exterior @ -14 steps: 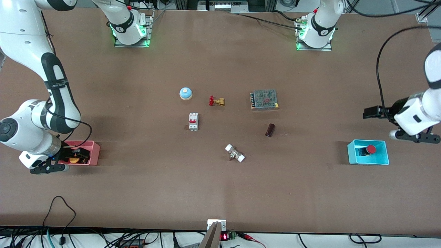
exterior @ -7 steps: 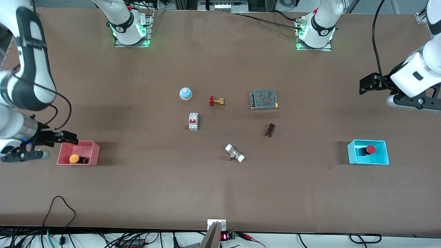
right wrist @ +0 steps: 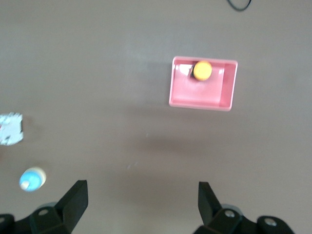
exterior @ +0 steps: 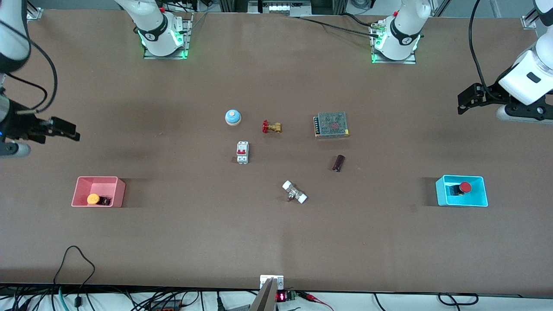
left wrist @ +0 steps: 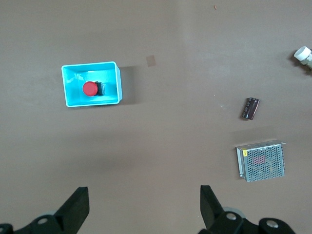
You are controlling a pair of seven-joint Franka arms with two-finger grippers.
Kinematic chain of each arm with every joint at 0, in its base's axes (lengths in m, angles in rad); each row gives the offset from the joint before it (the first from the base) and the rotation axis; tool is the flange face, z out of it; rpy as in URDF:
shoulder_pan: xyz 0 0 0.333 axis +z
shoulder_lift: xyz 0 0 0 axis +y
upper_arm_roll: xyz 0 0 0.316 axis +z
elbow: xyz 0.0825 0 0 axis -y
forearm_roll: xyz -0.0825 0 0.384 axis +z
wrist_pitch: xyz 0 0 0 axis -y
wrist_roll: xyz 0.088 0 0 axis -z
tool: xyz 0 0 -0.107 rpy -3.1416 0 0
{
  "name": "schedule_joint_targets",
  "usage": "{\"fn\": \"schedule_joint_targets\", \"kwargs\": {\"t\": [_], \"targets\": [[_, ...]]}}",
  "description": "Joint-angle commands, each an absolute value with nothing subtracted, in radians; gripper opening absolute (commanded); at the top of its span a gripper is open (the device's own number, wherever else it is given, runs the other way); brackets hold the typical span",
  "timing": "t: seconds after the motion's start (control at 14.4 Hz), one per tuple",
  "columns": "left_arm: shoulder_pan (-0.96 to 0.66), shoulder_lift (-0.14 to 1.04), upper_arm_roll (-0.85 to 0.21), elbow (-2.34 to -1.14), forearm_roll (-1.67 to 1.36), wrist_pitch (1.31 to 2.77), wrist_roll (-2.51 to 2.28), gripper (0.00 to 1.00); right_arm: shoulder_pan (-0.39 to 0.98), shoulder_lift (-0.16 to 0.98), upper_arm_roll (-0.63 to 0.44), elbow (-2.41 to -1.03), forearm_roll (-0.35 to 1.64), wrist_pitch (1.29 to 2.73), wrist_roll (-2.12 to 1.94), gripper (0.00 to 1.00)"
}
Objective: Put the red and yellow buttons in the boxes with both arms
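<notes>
The orange-yellow button [exterior: 93, 199] lies in the pink-red box [exterior: 113, 191] at the right arm's end of the table; both show in the right wrist view, button [right wrist: 202, 70] in box [right wrist: 181, 92]. The red button [exterior: 465, 187] lies in the cyan box [exterior: 477, 198] at the left arm's end; both show in the left wrist view, button [left wrist: 89, 88] in box [left wrist: 118, 80]. My right gripper [exterior: 65, 129] is open and empty, high over bare table beside the pink-red box. My left gripper [exterior: 467, 99] is open and empty, high over bare table beside the cyan box.
Mid-table lie a blue-and-white dome bell [exterior: 233, 117], a red-handled brass valve [exterior: 271, 127], a white and red circuit breaker [exterior: 242, 152], a mesh-covered power supply [exterior: 331, 125], a dark cylinder [exterior: 338, 163] and a white-ended fitting [exterior: 294, 192].
The right gripper has let go of the orange-yellow button in the pink-red box and risen away. The left gripper has also risen away from the cyan box.
</notes>
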State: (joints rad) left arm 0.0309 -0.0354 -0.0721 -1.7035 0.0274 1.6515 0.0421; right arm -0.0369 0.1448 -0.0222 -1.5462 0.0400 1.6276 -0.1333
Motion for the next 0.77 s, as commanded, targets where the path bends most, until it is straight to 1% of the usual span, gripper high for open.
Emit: {"fn": "schedule_joint_targets", "kwargs": {"t": [0.0,0.14,0.49,0.7], "targets": [[0.018,-0.061,-0.057,-1.723,0.014,1.648,0.055,1.00,-0.032,0.049,-0.015,-1.624,0.035,1.587,-0.101,1.00],[-0.006,-0.063,-0.048,-1.721,0.015,1.646,0.055,1.00,-0.031,0.025,-0.014,-1.655,0.037,1.611,-0.101,1.00],[-0.020,-0.064,-0.040,-1.721,0.018,1.646,0.095,1.00,-0.029,0.032,-0.009,-1.626,0.011,1.575,-0.117,1.00],[-0.020,-0.064,-0.025,-1.721,0.017,1.644,0.135,1.00,-0.029,0.031,0.026,-1.626,-0.014,1.574,-0.080,1.00]]}}
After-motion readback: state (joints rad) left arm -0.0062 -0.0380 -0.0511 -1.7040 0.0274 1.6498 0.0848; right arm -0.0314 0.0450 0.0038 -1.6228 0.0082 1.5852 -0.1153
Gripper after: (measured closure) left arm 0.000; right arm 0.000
